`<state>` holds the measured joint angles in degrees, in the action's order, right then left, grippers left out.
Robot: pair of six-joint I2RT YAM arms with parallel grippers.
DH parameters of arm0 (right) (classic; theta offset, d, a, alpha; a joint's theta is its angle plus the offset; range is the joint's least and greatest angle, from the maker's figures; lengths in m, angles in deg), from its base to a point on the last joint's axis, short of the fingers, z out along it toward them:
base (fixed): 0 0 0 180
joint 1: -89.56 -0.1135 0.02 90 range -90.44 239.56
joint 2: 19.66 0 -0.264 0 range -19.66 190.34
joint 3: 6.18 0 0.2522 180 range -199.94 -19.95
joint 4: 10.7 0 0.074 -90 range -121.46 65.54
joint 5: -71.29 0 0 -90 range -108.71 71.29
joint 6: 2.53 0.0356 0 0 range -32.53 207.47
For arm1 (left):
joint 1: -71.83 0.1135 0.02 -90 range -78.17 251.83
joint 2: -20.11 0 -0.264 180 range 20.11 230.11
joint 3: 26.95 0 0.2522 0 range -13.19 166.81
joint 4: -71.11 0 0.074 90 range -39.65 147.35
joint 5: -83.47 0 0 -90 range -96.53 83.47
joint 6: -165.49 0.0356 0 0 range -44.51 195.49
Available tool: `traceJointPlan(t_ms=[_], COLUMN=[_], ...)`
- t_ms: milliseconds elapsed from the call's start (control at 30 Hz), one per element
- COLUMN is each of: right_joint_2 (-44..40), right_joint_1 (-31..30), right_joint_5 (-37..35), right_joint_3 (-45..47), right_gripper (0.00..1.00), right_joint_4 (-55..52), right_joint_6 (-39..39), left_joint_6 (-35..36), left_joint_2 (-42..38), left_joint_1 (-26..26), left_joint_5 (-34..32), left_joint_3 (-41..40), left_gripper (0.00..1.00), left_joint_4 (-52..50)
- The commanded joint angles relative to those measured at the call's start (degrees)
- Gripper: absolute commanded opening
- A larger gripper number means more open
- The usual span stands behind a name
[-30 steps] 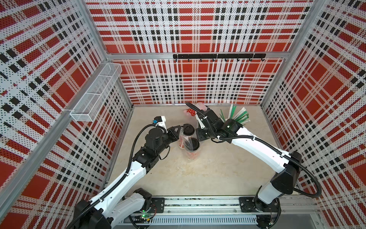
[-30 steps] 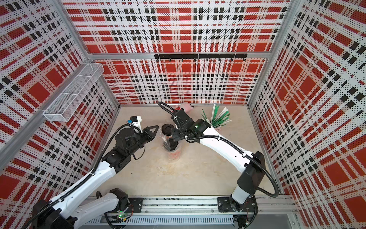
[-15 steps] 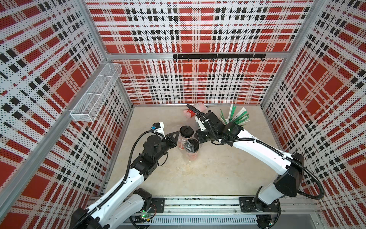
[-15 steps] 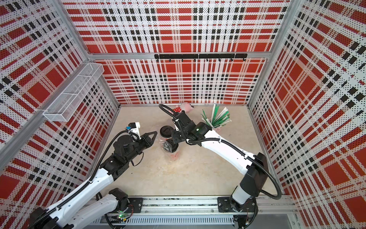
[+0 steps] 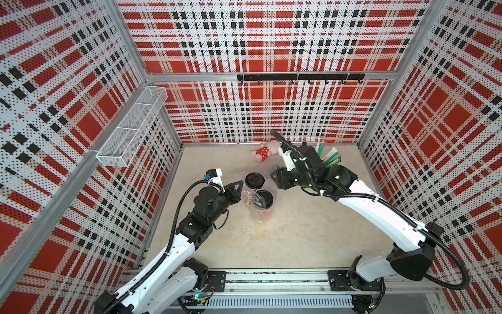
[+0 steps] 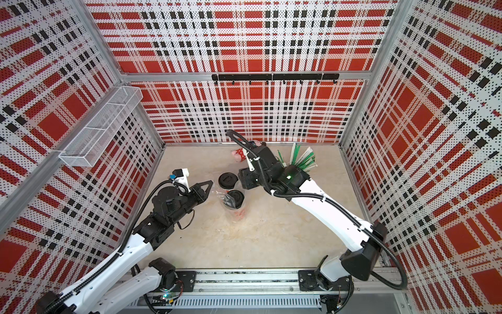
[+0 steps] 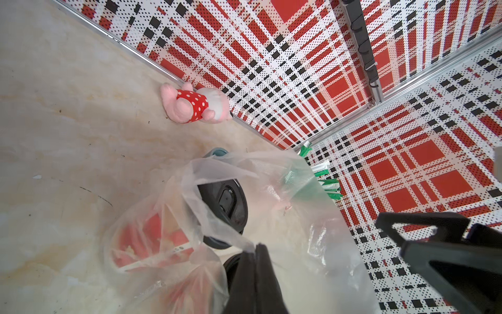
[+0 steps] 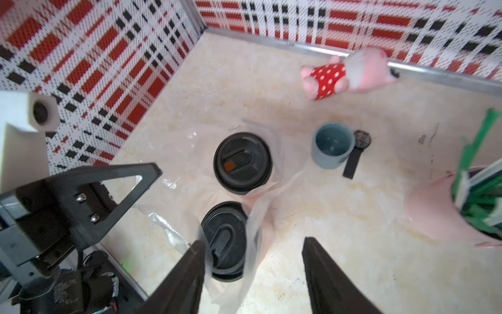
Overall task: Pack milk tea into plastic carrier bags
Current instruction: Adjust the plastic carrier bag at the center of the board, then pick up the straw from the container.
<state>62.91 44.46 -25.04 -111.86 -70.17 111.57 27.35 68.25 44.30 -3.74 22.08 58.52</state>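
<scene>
Two milk tea cups stand side by side mid-table, red with black lids (image 5: 254,180) (image 5: 264,199), and show again in a top view (image 6: 228,180) (image 6: 235,199). The clear plastic carrier bag (image 7: 285,217) is bunched round them. My left gripper (image 7: 256,248) is shut on a strip of the bag's rim, just left of the cups (image 5: 240,187). My right gripper (image 8: 254,246) stands open and empty; it sits right of the cups (image 5: 273,178). Red cup wall (image 7: 152,236) shows through the film.
A short grey-blue cup (image 8: 332,145) and a black wristwatch (image 8: 357,148) lie behind the cups. A pink cup of green-white straws (image 8: 440,214) stands at the back right. A pink plush toy (image 5: 264,153) lies against the back wall. A wire basket (image 5: 130,127) hangs on the left wall.
My right gripper has opened and let go of the bag film. The left gripper stays shut on the bag's rim, and the cups have barely shifted.
</scene>
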Motion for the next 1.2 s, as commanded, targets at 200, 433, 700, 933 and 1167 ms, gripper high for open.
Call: traceJointPlan(t_ms=[200, 433, 700, 933, 1167], right_joint_2=[-5.58, -2.10, 4.48, 7.19, 9.82], right_joint_1=[20.69, 29.31, 29.85, 29.88, 29.83], right_joint_5=[-0.56, 7.78, 10.32, 8.95, 8.35], right_joint_3=[11.39, 14.40, 11.94, 10.35, 10.20], right_gripper=[0.55, 0.46, 0.44, 0.38, 0.37], right_joint_4=[0.95, 6.61, 10.80, 12.64, 14.24], right_joint_6=[-9.66, -14.12, -17.59, -17.66, -18.65], left_joint_6=[0.86, 0.68, 0.85, 0.85, 1.24], left_joint_2=[-0.50, -0.46, -0.49, -0.90, -0.85], left_joint_1=[1.07, 1.13, 1.37, 1.63, 1.85], left_joint_5=[0.12, 0.02, -0.14, -0.24, 0.03], left_joint_3=[-0.55, -0.64, -0.30, -0.33, 0.16], left_gripper=[0.01, 0.01, 0.01, 0.01, 0.01], left_joint_4=[-0.42, -0.16, -0.62, -0.64, -0.99])
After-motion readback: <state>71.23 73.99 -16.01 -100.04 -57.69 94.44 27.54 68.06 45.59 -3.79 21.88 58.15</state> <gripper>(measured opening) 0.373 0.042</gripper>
